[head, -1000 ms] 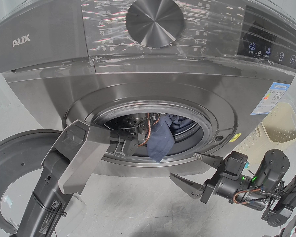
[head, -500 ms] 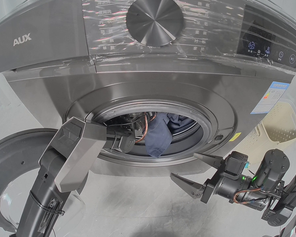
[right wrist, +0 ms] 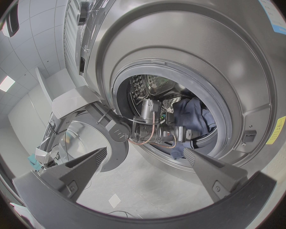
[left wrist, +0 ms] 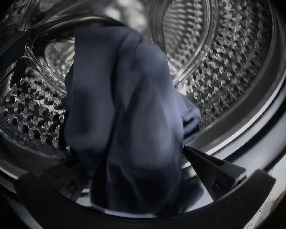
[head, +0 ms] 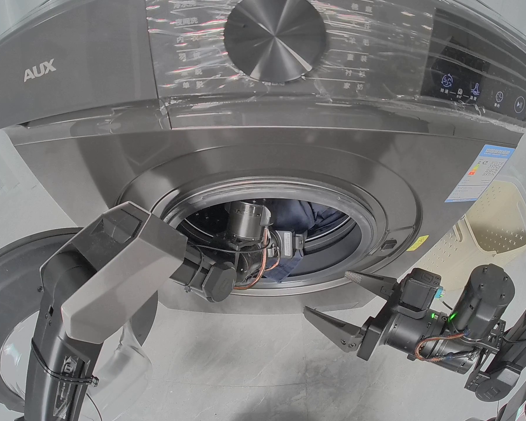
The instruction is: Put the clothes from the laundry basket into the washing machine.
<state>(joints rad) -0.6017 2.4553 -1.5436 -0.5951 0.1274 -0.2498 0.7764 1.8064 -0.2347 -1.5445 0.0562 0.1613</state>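
My left hand (left wrist: 128, 153) is inside the washing machine (head: 263, 147), just past its door ring. Its fingers are spread wide, with the dark blue garment (left wrist: 127, 105) bunched between them in the drum (left wrist: 238, 54). My right hand (head: 327, 292) hangs low in front of the machine, wide open and empty; the laundry basket (head: 502, 223) stands beside the machine.
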